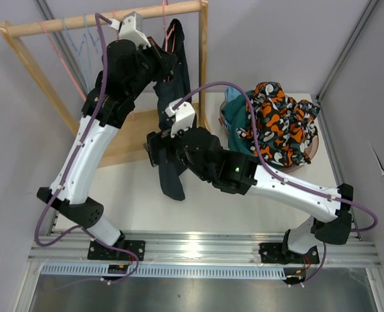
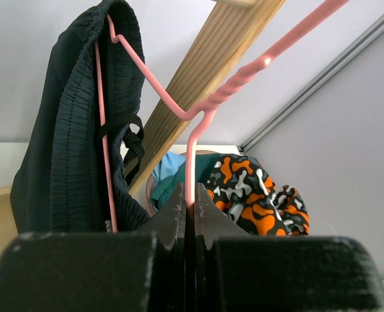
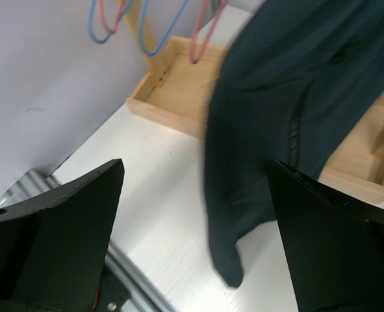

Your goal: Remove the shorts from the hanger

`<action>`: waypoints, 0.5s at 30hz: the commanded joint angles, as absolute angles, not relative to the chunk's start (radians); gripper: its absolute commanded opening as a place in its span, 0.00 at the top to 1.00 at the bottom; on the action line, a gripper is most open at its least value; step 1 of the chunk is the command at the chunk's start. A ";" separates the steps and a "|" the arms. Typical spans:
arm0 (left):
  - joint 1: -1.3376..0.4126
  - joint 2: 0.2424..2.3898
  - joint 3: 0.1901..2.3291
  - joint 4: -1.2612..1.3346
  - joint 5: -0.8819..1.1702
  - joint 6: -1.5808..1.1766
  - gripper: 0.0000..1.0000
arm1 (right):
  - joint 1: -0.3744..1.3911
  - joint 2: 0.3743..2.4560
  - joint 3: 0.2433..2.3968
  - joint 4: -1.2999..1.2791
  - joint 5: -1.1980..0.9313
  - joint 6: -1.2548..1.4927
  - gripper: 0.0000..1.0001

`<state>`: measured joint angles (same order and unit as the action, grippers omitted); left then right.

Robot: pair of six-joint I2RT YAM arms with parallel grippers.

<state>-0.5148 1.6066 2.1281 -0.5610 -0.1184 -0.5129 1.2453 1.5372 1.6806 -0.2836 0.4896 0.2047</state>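
The black shorts (image 1: 177, 75) hang from a pink hanger (image 1: 168, 31) at the right end of the wooden rack's top rail (image 1: 68, 23); their lower end (image 1: 171, 181) hangs free above the table. My left gripper (image 1: 160, 53) is shut on the hanger's wire (image 2: 192, 170), with the shorts (image 2: 68, 136) to its left. My right gripper (image 1: 158, 153) is open, and the shorts' hanging leg (image 3: 263, 130) lies between its fingers (image 3: 62, 227) without touching them. The patterned shorts (image 1: 279, 120), dark teal shorts (image 1: 234, 123) and light blue shorts (image 1: 232, 95) lie in the basket. The grey shorts are hidden.
The basket (image 1: 312, 148) stands at the right by the rack's post (image 1: 204, 58). Empty pink (image 1: 62, 60) and blue (image 1: 81, 40) hangers hang on the rail. The rack's wooden base (image 3: 179, 84) lies behind the shorts. Grey walls close in on both sides.
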 commanded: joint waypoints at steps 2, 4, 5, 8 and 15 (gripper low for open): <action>-0.518 1.454 2.077 -0.465 -0.098 -0.543 1.00 | 1.232 1.563 1.714 -0.193 0.630 0.150 0.07; -0.518 1.416 2.049 -0.459 -0.101 -0.546 1.00 | 1.233 1.557 1.691 -0.183 0.643 0.166 0.39; -0.518 1.408 2.040 -0.457 -0.103 -0.542 1.00 | 1.238 1.539 1.654 -0.167 0.658 0.175 0.53; -0.518 1.399 2.048 -0.475 -0.107 -0.538 1.00 | 1.275 1.503 1.568 -0.155 0.695 0.210 0.92; -0.517 1.379 2.040 -0.466 -0.127 -0.514 1.00 | 1.616 1.324 1.300 -0.178 1.048 0.337 1.00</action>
